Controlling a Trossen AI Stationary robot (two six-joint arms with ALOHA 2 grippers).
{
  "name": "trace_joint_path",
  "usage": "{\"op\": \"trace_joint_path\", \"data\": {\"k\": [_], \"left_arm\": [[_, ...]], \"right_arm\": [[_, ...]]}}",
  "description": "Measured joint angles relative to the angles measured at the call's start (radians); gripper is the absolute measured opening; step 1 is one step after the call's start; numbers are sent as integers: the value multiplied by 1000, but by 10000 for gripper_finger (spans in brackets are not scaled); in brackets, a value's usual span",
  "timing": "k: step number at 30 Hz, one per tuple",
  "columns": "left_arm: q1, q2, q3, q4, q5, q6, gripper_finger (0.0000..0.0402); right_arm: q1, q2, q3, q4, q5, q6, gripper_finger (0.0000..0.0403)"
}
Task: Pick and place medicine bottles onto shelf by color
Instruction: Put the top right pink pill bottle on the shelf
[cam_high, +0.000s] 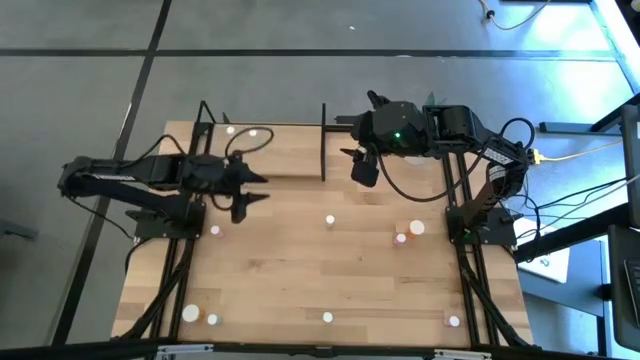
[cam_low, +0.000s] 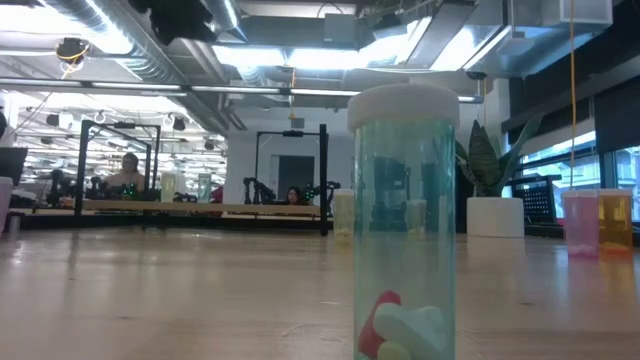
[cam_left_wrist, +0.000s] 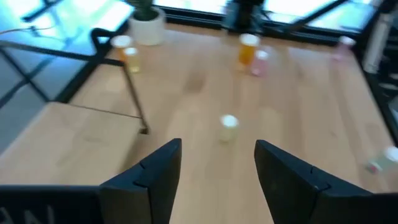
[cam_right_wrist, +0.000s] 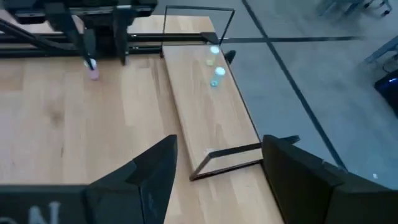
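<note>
**A:** What do you have on the table?

**B:** You are looking down on a wooden table (cam_high: 300, 250). The shelf (cam_high: 270, 150), a paler board with a black frame, lies along the far edge, and an upright black bar (cam_high: 323, 140) stands at its right end. Two bottles (cam_high: 240, 130) stand at its far left end.

**A:** And your arms?

**B:** Your left gripper (cam_high: 255, 192) hovers just in front of the shelf, fingers (cam_left_wrist: 155, 174) parted and nothing between them. Your right gripper (cam_high: 362, 165) hangs just right of the bar, jaws also apart and empty.

**A:** Where are the other bottles?

**B:** Scattered. One white-capped bottle (cam_high: 329, 220) stands mid-table, alone. A pink bottle (cam_high: 215, 231) stands just below your left gripper. Two bottles (cam_high: 408, 233) stand near the right arm's base. Several more line the near edge, among them an orange one (cam_high: 212, 319).

**A:** Anything in the way?

**B:** At table height, a clear green bottle (cam_low: 405, 220) with a white cap stands right before the low camera. A white plant pot (cam_low: 495, 215) stands behind it at the right, and people sit at desks in the room beyond.
</note>
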Motion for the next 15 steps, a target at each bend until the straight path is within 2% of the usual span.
{"op": "trace_joint_path", "data": {"k": [4,9,15], "left_arm": [[-70,20,88,-82,-26,0,196],[-122,69,218,-239,-72,-2,196],[-144,113,314,-384,-92,-49,195]], "right_arm": [[0,0,0,-20,-108,22,236],[2,0,0,-147,-291,-65,236],[7,0,0,-294,-388,-47,236]]}}
